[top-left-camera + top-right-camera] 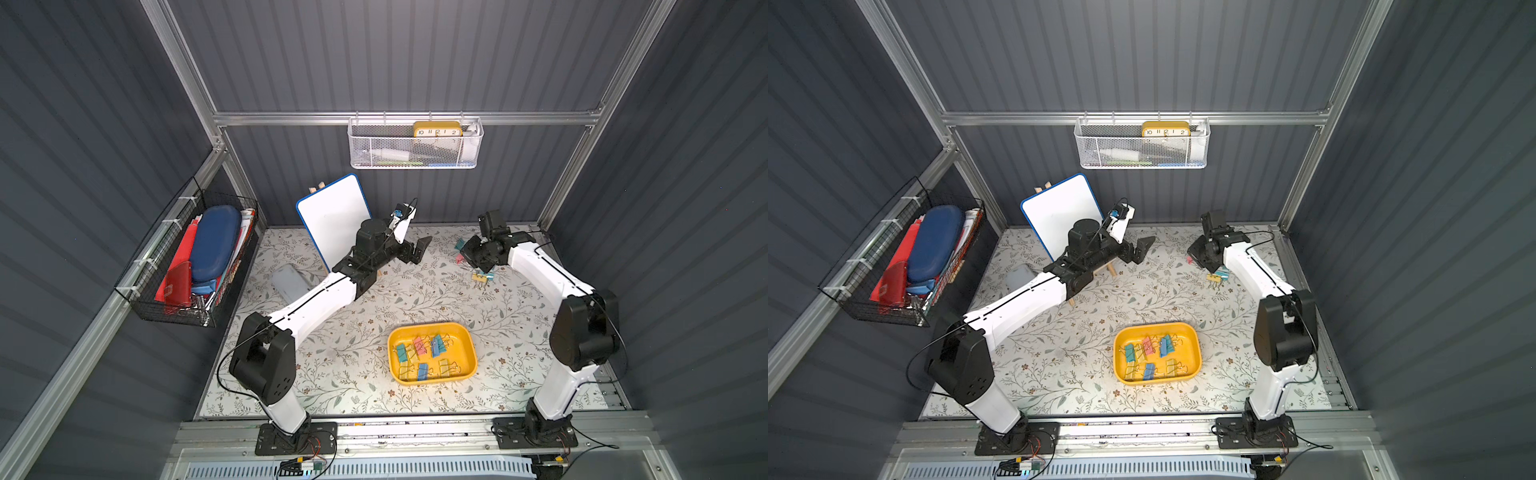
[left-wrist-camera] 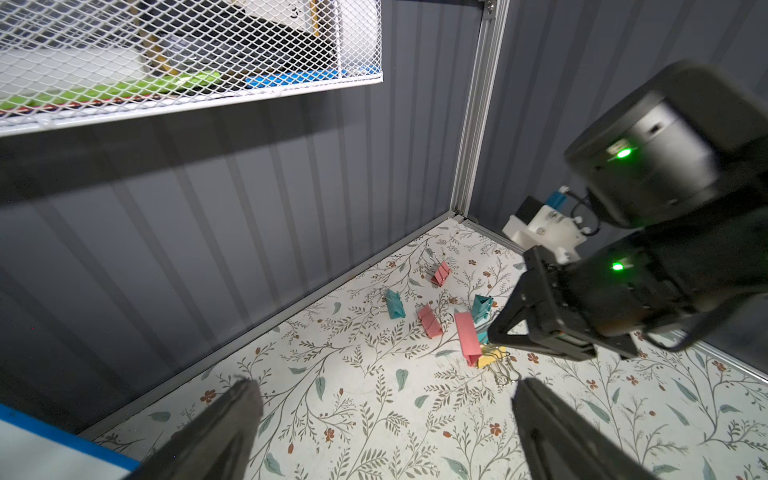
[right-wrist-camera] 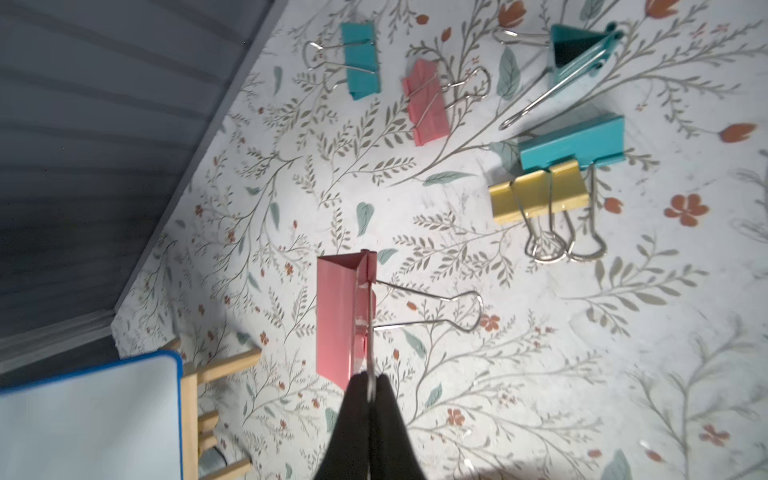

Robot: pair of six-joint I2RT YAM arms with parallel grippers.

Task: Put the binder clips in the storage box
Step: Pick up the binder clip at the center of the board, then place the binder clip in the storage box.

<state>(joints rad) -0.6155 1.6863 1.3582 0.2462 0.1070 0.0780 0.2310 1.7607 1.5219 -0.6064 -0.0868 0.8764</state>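
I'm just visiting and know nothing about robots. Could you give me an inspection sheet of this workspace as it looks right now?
Surface: floral table mat, no spills seen.
Job's things: yellow storage box holds several binder clips; loose clips lie near the far right corner.
Clutter: whiteboard on a wooden easel; grey box beside it.
Grippers: left gripper open, empty; right gripper shut on a pink binder clip by its wire handle.
Cables: black cables run along both arms.
Surroundings: grey ribbed walls; white mesh basket with a clock; black wire basket, full.
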